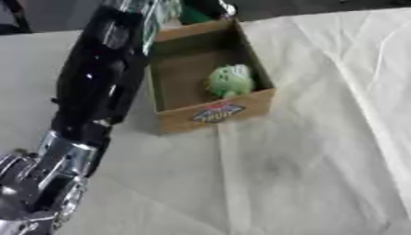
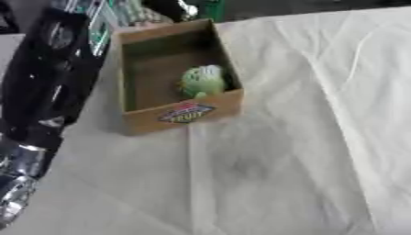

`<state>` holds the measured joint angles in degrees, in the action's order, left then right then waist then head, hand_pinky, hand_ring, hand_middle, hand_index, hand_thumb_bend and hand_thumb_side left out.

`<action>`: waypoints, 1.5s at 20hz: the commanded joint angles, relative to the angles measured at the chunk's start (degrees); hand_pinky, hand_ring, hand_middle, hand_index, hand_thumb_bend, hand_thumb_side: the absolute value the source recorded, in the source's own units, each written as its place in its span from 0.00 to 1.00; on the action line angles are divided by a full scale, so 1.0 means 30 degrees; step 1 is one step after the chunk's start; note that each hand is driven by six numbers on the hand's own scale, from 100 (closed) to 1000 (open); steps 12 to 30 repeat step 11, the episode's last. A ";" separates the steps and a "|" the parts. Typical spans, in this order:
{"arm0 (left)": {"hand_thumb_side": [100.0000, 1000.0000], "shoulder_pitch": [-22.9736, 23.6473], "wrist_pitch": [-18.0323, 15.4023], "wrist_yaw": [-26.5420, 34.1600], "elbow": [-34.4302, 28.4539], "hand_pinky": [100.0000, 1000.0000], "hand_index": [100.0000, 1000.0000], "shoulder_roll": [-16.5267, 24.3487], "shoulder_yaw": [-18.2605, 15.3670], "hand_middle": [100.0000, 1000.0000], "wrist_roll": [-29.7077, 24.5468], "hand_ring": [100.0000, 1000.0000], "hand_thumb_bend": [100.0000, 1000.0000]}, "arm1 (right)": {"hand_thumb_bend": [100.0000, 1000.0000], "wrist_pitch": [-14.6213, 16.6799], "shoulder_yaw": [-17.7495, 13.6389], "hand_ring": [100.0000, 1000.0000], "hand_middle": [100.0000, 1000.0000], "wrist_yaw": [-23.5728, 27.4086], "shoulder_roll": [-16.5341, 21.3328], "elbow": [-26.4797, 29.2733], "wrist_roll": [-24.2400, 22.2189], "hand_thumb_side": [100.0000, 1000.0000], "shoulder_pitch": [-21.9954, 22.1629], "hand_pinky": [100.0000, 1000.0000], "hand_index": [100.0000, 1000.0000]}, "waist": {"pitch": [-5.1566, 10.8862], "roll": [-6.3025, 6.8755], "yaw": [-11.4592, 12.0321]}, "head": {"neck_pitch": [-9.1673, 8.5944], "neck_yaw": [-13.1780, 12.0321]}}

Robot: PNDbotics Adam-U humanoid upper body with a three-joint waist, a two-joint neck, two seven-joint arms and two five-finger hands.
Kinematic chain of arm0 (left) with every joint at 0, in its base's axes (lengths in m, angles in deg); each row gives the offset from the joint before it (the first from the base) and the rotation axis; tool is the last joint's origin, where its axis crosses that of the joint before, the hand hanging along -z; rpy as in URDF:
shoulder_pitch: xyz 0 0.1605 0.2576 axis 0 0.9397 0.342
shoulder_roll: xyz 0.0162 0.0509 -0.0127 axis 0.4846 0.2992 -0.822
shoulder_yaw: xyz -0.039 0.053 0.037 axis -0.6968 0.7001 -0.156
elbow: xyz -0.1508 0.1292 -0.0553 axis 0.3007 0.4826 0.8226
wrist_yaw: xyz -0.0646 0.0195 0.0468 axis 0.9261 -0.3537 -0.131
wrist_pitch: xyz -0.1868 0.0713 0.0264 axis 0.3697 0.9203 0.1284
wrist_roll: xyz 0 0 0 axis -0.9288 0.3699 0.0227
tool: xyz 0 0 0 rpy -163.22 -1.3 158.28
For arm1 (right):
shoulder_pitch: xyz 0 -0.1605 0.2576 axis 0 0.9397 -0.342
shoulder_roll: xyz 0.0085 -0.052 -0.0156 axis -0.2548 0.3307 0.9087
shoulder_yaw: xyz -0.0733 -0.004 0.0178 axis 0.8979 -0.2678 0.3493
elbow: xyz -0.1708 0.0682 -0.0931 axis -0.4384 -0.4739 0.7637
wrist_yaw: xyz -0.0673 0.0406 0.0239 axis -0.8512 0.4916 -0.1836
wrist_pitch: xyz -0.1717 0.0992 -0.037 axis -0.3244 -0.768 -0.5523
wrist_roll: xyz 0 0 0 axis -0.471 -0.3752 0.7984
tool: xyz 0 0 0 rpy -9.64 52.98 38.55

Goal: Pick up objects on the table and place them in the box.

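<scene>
a pale creased cloth (image 1: 321, 151) covers the counter, with dark floor beyond its far edge. the left arm (image 1: 96, 82) reaches up the left side; its hand (image 1: 205, 8) shows only as a blurred dark shape at the top, just past the far wall of the box (image 1: 215, 114), and i cannot tell whether its fingers are apart or together. below the hand, inside the box, lies what looks like a green soft toy (image 1: 230, 81) against the right wall.
</scene>
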<state>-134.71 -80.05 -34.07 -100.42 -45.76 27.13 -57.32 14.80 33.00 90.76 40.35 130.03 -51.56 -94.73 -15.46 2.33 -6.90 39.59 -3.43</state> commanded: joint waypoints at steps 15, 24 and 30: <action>0.75 0.1851 0.3131 0.3895 -0.6672 0.65 0.79 0.3138 -0.3265 0.56 0.3953 0.62 0.00 | 0.00 0.0198 -0.0644 0.64 0.71 -0.0461 0.0777 0.0264 0.0611 0.56 0.0418 0.80 0.90 | 0.0713 -0.0495 0.0806 | 0.0363 0.0803; 0.75 0.1851 0.3131 0.3895 -0.6672 0.65 0.79 0.3138 -0.3265 0.56 0.3953 0.62 0.00 | 0.00 0.0198 -0.0644 0.64 0.71 -0.0461 0.0777 0.0264 0.0611 0.56 0.0418 0.80 0.90 | 0.0713 -0.0495 0.0806 | 0.0363 0.0803; 0.75 0.1851 0.3131 0.3895 -0.6672 0.65 0.79 0.3138 -0.3265 0.56 0.3953 0.62 0.00 | 0.00 0.0198 -0.0644 0.64 0.71 -0.0461 0.0777 0.0264 0.0611 0.56 0.0418 0.80 0.90 | 0.0713 -0.0495 0.0806 | 0.0363 0.0803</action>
